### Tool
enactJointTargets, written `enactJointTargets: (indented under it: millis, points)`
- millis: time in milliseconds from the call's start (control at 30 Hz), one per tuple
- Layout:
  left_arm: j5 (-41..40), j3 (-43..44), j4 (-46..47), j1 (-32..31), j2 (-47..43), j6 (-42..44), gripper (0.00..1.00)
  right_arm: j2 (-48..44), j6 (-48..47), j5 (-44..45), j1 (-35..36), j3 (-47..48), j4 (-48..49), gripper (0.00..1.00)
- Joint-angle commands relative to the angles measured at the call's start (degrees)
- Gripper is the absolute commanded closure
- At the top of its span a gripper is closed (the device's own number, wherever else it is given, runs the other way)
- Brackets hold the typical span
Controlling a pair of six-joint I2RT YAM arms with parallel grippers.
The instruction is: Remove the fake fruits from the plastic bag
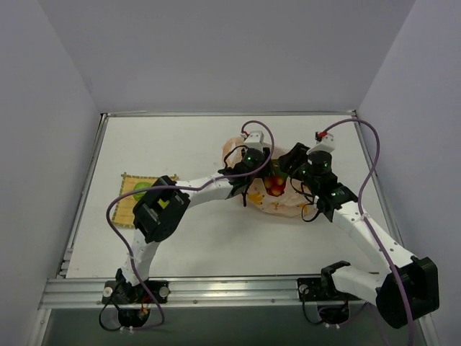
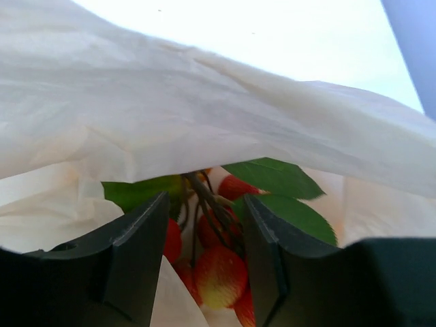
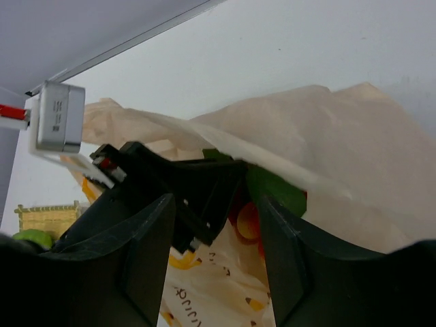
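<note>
The left gripper point(image 2: 204, 204) is seen with its jaws partly open and nothing clamped between them. It is pushed into the mouth of the one plastic bag point(image 2: 204, 116), whose thin pale film is draped just above and ahead of the fingers. One red berry bunch point(image 2: 219, 272) lies directly between and just beyond the two fingers. Several red-and-yellow berries can be counted on dark stems, and three green leaves point(image 2: 272, 176) are fanned out behind them, to either side. Whether a finger is touching a berry cannot be told.

The right gripper point(image 3: 216, 204) is likewise held partly open and holds nothing. The black body of the left gripper and the bag's raised film are framed between its fingers, close in front. Far off to its left, one yellow woven mat point(image 3: 48, 214) lies on the surface point(image 1: 180, 144), with one green fruit point(image 3: 26, 238) partly seen on it.
</note>
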Motion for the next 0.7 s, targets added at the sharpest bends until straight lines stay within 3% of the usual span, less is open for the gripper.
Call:
enactJointTargets:
  millis: [0,233,467,533,667]
  points:
    - [-2.6,4.1,0.0,0.9,-0.6,-0.1,0.54,-6.2,2.1,2.1,1.0,-2.5,-3.6,0.53]
    - [-4.3,6.9,-0.4,1.2,3.2,0.9,0.5,-14.5,2.0,4.3,2.7,-6.0,-11.6,0.52]
    - [-2.9,9.2,3.6,1.2,7.3,0.7,0.48,-13.8,3.4,10.5,2.6,-9.5,-13.1,0.39]
    - [-3.1,9.4,4.5,1.2,8.1,0.7,0.5,-12.2,3.5,12.6,2.7,-10.1,-13.1,0.38]
    - [-3.8,9.3,6.9,1.6,9.1,0.8,0.64,-8.7,3.0,14.0,2.5,-10.6,-11.4,0.38]
